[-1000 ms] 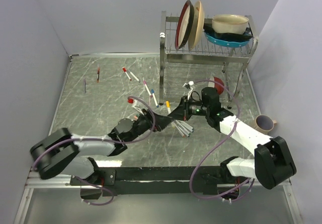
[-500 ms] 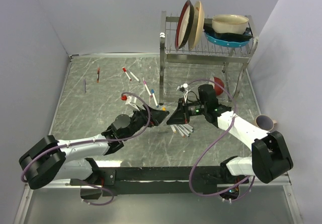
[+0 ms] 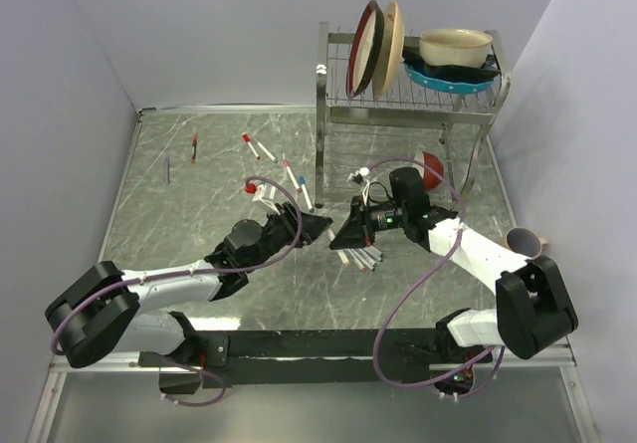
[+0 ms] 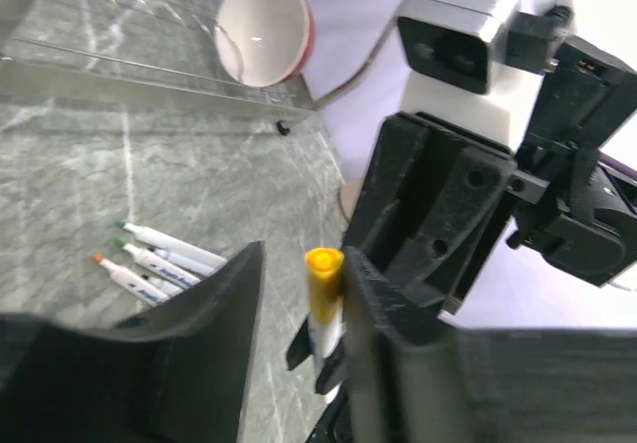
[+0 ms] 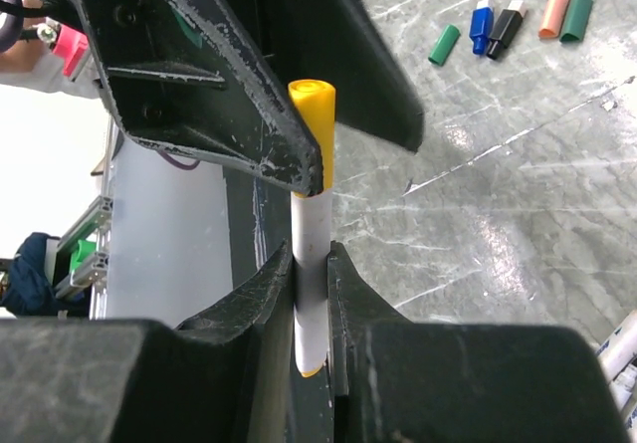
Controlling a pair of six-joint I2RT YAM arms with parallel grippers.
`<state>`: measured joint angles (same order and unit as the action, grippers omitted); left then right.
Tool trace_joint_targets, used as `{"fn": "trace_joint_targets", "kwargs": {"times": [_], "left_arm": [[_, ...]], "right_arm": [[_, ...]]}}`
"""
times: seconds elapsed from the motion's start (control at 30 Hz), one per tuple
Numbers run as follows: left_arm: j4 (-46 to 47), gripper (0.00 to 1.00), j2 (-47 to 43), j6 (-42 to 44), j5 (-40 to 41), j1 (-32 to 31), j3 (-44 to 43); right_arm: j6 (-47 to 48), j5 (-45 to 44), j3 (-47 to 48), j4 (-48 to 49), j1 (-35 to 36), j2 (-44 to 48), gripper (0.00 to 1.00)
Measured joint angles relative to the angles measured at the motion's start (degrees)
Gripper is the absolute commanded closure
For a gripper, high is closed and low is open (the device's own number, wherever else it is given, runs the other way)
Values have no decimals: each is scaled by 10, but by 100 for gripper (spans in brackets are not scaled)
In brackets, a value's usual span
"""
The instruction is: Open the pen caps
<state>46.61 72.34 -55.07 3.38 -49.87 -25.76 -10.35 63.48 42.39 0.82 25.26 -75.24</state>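
The yellow cap (image 5: pixel 313 124) is still on its white pen (image 5: pixel 310 224), held above the worktop (image 3: pixel 199 194) between both arms. The right pincer (image 5: pixel 311 274) clamps the barrel. The left pincer (image 4: pixel 299 264) has just narrowed around the cap, one finger touching, one just clear. We judge the pull comes next.

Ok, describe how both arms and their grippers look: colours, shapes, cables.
Both are built alike. The left arm and right arm have white link shells between bulky black joints, and each carries a looping purple cable. The left gripper and right gripper are matte black with broad wedge-shaped fingers, scuffed pale along the edges. A small green light glows on the right wrist.
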Motion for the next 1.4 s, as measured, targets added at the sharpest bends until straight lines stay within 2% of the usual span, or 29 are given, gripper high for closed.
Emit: {"fn": "trace_joint_targets", "kwargs": {"times": [0.03,0.07,0.1,0.27,0.4,0.5,0.63,0.8,0.93,1.07,1.27,1.4], "left_arm": [[3,71,2,0,-6,0,-1],[7,91,4,0,-10,1,-2],[11,99,6,-1,-16,2,-3],[17,99,4,-1,-35,12,-6],[-30,99,-38,-3,-53,40,-5],[-74,99,-110,-17,-59,89,14],[-116,99,-206,-16,15,223,32],[-192,99,-261,-11,46,258,37],[-298,99,-256,-18,71,267,38],[-385,99,-215,-36,81,276,50],[-456,98,-157,-61,81,281,79],[-461,96,-143,-63,85,284,79]], "right_arm": [[0,0,0,-1,0,0,100],[1,-2,0,-3,0,0,100],[2,-2,0,-5,0,0,100],[16,-7,10,-13,1,-8,100],[31,-22,27,-12,14,-13,100],[53,-44,57,-9,36,-23,100],[81,-56,58,-67,47,-37,100],[118,-86,59,-122,58,-61,100],[170,-138,75,-171,60,-83,100],[192,-199,91,-196,61,-113,100],[191,-295,93,-208,77,-148,96],[189,-351,95,-212,95,-161,93]]}}
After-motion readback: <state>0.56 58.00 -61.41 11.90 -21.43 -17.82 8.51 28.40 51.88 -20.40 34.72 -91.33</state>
